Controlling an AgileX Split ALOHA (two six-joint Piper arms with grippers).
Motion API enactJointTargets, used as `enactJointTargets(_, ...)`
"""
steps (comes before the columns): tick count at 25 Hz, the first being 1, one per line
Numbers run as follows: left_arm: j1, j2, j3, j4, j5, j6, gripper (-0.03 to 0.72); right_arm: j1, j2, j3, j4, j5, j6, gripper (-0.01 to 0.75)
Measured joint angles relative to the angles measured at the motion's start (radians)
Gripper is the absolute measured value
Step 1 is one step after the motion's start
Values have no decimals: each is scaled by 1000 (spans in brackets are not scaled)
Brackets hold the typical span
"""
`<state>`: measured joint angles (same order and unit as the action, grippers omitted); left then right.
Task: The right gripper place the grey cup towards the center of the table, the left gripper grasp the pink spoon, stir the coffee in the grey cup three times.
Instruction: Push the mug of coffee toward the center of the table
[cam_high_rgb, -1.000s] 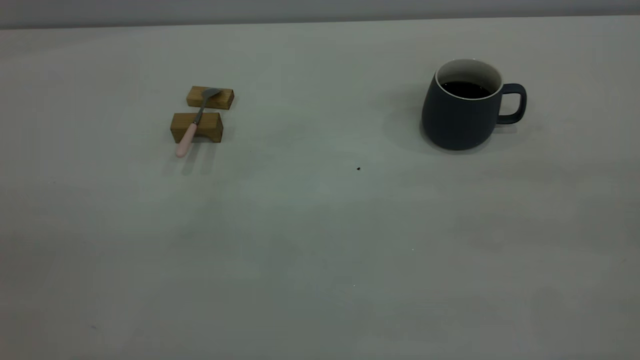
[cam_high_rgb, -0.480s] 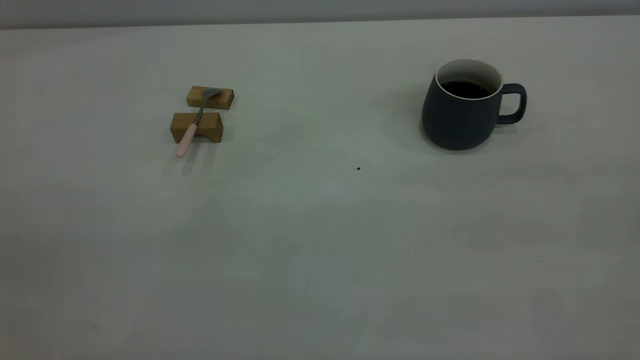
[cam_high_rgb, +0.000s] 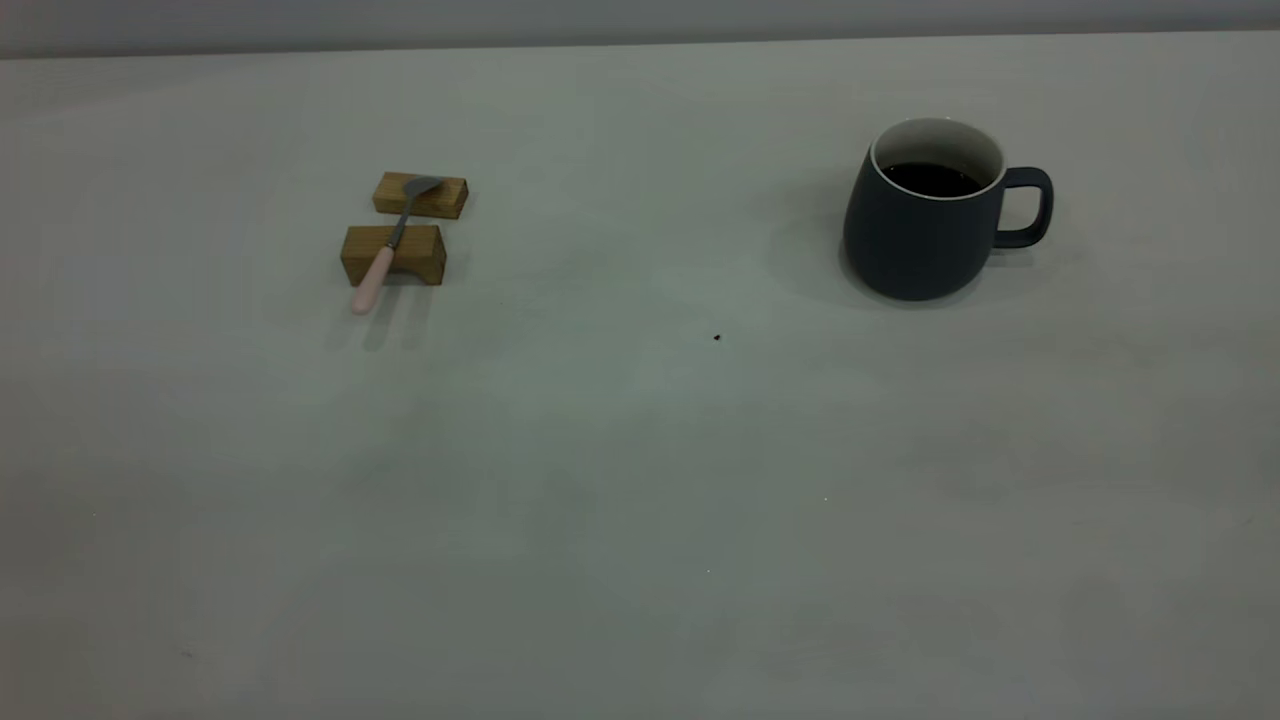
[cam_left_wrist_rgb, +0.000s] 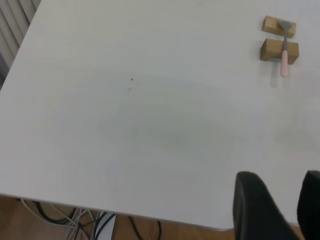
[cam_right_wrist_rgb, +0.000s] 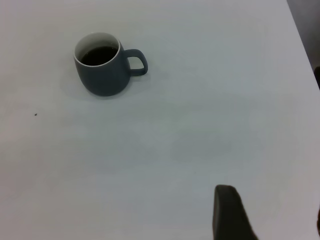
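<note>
Exterior looks downward (both wrists high) at table (cam_high_rgb: 640, 450).

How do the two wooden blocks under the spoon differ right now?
The near wooden block looks taller and has a notch underneath; the far wooden block looks lower and flatter. The near one carries the pink spoon's neck and handle; the far one carries its bowl. Both are brown and lie crosswise.

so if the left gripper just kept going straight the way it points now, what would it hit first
Probably only bare table. The left gripper hangs at the table's near edge, fingers apart. The pink spoon on its wooden blocks lies roughly ahead but far across; depth is hard to judge, so it may land short of them.
</note>
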<state>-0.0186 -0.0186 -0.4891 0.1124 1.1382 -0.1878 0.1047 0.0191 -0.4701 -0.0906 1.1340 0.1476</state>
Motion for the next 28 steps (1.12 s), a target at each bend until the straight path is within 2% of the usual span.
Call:
enactJointTargets(7, 0, 0, 0, 0, 0, 0, 289, 0, 10, 0, 15, 0, -2, 452)
enactJointTargets(12, 0, 0, 0, 0, 0, 0, 289, 0, 187, -19, 45, -40, -74, 452)
enactJointTargets(17, 0, 0, 0, 0, 0, 0, 289, 0, 523, -72, 46, -201, -186, 452)
enactJointTargets(23, 0, 0, 0, 0, 0, 0, 289, 0, 972, -151, 71, -510, -335, 452)
enactJointTargets(28, 0, 0, 0, 0, 0, 0, 289, 0, 1336, -323, 70, -591, -449, 452)
